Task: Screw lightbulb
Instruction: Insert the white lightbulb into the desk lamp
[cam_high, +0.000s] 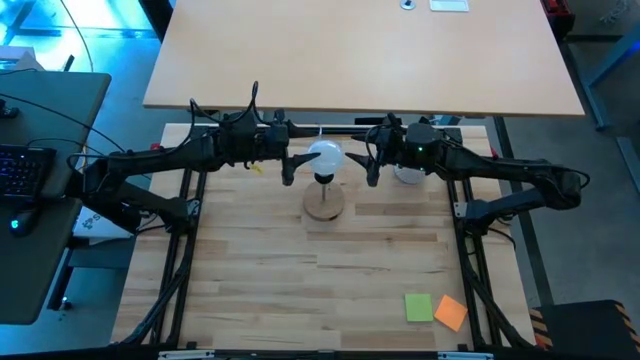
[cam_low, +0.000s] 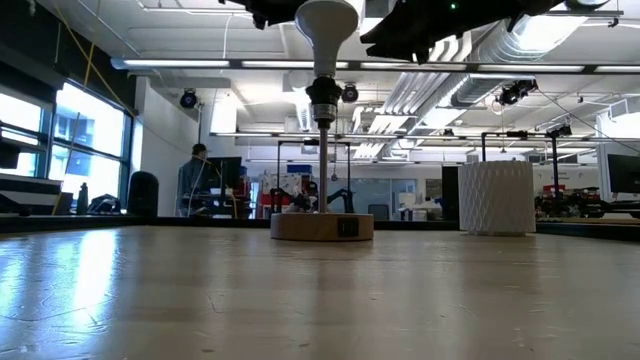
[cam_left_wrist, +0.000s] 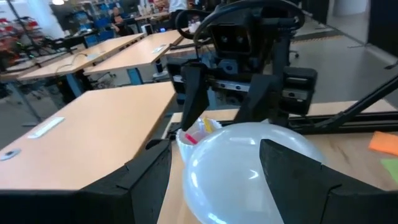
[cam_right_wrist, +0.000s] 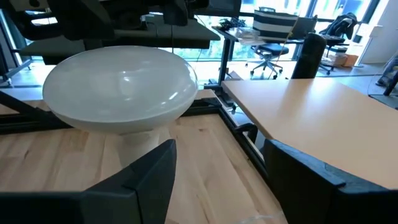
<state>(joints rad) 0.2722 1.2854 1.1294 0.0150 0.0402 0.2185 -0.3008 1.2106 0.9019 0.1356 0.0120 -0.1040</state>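
Lightbulb: seated upright on your wooden stand.
Left claw: fingers apart, beside the bulb.
Right claw: fingers apart, opposite side.

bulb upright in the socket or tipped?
Upright. In the low view the lightbulb sits straight atop the black socket on the stand's vertical post. How far it is screwed in: cannot tell.
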